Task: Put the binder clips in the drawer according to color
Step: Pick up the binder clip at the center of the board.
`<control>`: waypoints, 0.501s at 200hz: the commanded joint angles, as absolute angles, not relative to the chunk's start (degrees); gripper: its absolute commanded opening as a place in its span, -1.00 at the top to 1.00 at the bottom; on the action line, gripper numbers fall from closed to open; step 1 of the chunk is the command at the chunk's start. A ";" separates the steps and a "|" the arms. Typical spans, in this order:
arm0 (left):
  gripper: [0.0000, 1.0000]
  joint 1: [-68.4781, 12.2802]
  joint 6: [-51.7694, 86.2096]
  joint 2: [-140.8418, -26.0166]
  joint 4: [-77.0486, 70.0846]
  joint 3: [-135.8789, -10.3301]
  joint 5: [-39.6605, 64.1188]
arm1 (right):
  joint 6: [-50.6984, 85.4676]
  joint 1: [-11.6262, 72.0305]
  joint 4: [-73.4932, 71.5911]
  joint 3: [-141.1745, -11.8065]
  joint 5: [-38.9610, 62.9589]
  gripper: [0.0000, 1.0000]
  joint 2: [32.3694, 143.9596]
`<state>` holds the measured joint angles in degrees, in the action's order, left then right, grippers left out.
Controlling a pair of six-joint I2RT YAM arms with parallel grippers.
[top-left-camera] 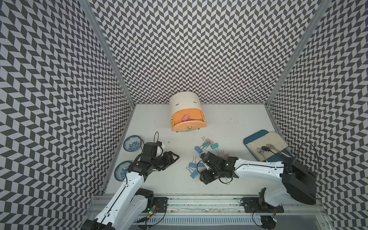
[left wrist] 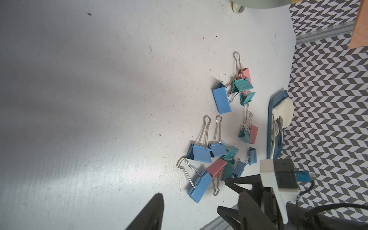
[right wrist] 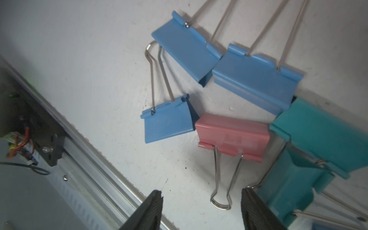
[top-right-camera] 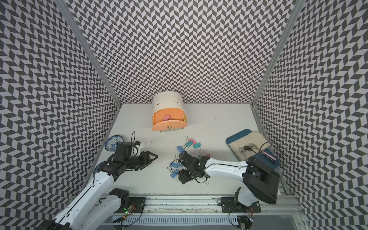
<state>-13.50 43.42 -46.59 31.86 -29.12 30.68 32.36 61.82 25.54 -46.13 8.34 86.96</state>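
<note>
This is a robotics lab test cell, not a home or an office. Chevron-patterned panels (top-left-camera: 189, 49) wall the white worktop (top-left-camera: 229, 123) on three sides, held in bare aluminium posts (top-left-camera: 108, 53). Two white-and-black robot arms (top-left-camera: 128, 182) are mounted on a metal rail (top-left-camera: 199, 201) along the worktop's near edge. Beside the rail are loose wiring, what looks like a small lit circuit board (top-left-camera: 152, 210) and a slotted cable duct (top-left-camera: 199, 220). Binder clips (top-left-camera: 205, 144) lie scattered loose mid-worktop.

Finding most binder clips (top-left-camera: 214, 146) lying scattered on the table (top-left-camera: 229, 123), before and slightly right of the drawer (top-left-camera: 186, 108) standing at the back. Seemingly keeping a few more in its pulled-out top compartment. Flanking them: two dishes (top-left-camera: 132, 143) at the left edge, spoons (top-left-camera: 264, 149) on a cloth (top-left-camera: 272, 139) on a tray (top-left-camera: 255, 136) at the right.
</note>
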 commanded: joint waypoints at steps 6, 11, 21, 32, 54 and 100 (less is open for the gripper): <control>-0.27 -13.63 43.07 -45.62 32.94 -30.99 30.15 | 31.84 62.49 26.50 -48.23 4.36 -0.38 88.26; -0.27 -13.66 43.07 -45.62 33.00 -31.01 30.15 | 31.70 62.50 26.57 -48.41 4.04 -0.39 88.53; -0.27 -13.62 43.00 -45.55 33.13 -31.11 30.13 | 31.58 62.53 26.78 -48.71 3.58 -0.40 89.01; -0.27 -13.62 43.05 -45.46 33.13 -31.09 30.06 | 31.27 62.59 26.81 -49.12 2.97 -0.42 89.51; -0.27 -13.62 43.07 -45.44 33.13 -31.07 29.97 | 30.94 62.83 27.38 -50.49 0.73 -0.43 90.59; -0.27 -13.62 42.90 -45.53 33.38 -31.44 29.97 | 30.59 63.52 29.03 -53.51 -3.57 -0.43 93.56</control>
